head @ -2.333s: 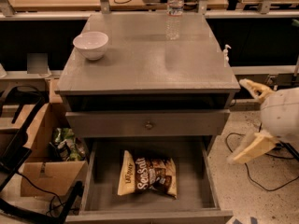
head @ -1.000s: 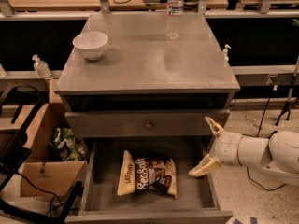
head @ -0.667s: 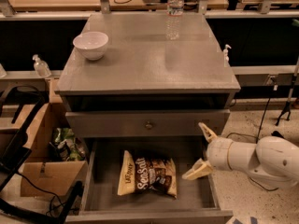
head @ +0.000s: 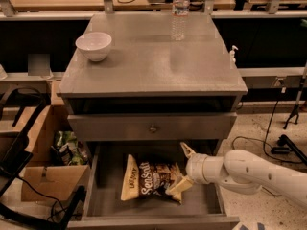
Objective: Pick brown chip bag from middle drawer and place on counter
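The open middle drawer (head: 106,188), at six o'clock, holds only the brown chip bag (head: 147,178), lying flat on its floor. A white arm reaches in from four o'clock, its claw (head: 176,168) spread wide at the bag's three o'clock edge, one finger above it and one over its lower corner. The bag looks light, crinkly and easily crushed, so a gentle pinch on that edge seems best; on the counter (head: 153,68), a seemingly empty white bowl (head: 94,45) sits at ten o'clock and a water bottle (head: 180,13) at one.

My cream tool (head: 183,169) at chip bag (head: 146,178) right edge: bag cream-yellow/dark brown, white lettering. Drawer (head: 109,195), table (head: 144,66) grey.
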`<action>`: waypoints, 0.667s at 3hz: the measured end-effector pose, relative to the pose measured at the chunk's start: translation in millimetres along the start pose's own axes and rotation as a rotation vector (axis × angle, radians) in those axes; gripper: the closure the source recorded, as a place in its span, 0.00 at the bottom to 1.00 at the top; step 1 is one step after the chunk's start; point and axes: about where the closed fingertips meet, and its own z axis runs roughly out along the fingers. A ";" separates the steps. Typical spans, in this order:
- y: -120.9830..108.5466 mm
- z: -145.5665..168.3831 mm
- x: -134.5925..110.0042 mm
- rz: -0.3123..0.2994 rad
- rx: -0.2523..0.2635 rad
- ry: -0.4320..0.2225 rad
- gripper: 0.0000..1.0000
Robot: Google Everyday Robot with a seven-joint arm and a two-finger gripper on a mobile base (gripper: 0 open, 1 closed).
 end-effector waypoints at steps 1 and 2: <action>11.6 51.9 19.1 0.030 -0.082 -0.002 0.00; 23.6 94.5 39.6 0.054 -0.151 0.005 0.00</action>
